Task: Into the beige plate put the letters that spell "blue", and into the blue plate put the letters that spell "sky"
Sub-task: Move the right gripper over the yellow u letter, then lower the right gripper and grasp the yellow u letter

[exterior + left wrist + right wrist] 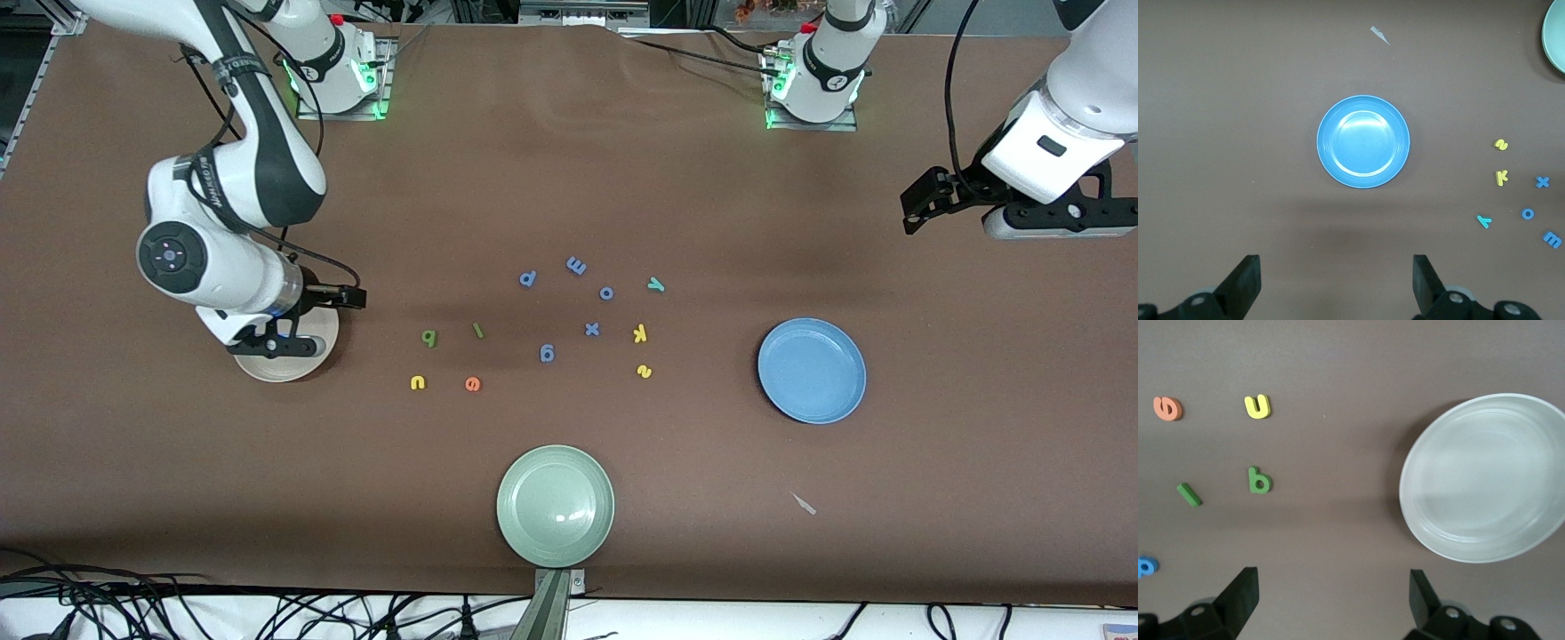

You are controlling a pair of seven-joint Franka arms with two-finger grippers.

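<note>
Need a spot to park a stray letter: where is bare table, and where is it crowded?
Bare cloth lies between the round blue plate and the pale green plate. It is crowded among the periwinkle-blue foam letters, flanked by yellow k and dark green l.

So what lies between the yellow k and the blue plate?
Nothing: bare brown table separates the yellow k from the blue plate, clear in the front view and the left wrist view.

My right arm comes down from the upper left of the front frame, elbow bent, wrist pointing downward, with the right claw (1328, 600) in the middle left, fingers spread wide and empty. My left arm enters at the upper right edge; the left claw (1337, 283) hangs open, holding nothing.
</note>
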